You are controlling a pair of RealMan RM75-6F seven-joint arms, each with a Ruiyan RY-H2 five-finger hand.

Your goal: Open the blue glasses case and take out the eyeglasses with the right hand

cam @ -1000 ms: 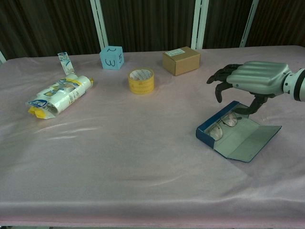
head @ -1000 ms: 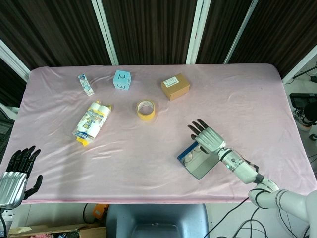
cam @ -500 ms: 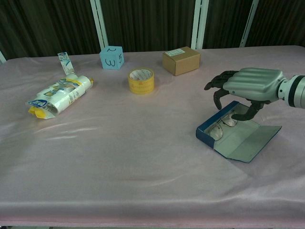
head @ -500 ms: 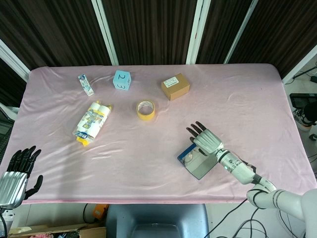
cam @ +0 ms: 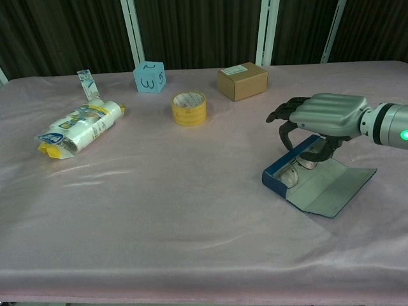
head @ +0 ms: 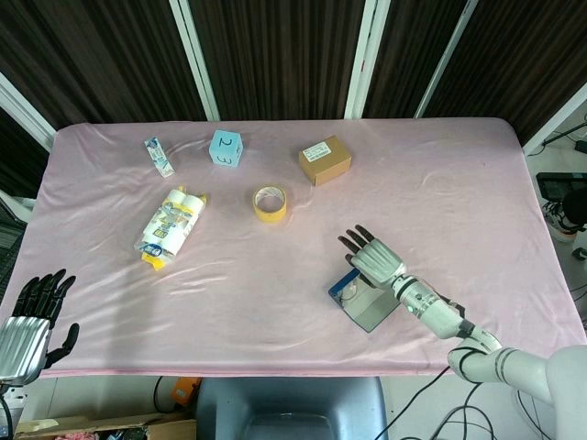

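Note:
The blue glasses case [cam: 322,188] lies open on the pink cloth at the right, lid flap spread toward the table's front. It is also visible in the head view [head: 370,310]. The eyeglasses [cam: 296,169] rest inside against the blue wall [head: 348,291]. My right hand [cam: 320,115] hovers palm down just over the case's far end, fingers apart and curved down toward the glasses, holding nothing [head: 371,256]. Whether its fingertips touch the glasses is unclear. My left hand [head: 31,324] hangs off the table's front left corner, fingers apart and empty.
A yellow tape roll [head: 270,203] lies mid-table, with a cardboard box [head: 325,160] and a blue cube [head: 226,148] behind it. A wrapped pack of white rolls [head: 171,226] and a small packet [head: 158,156] lie at the left.
My right hand has sunk lower and shifted slightly left, closer over the eyeglasses in the case. The case, glasses and left hand have not moved.

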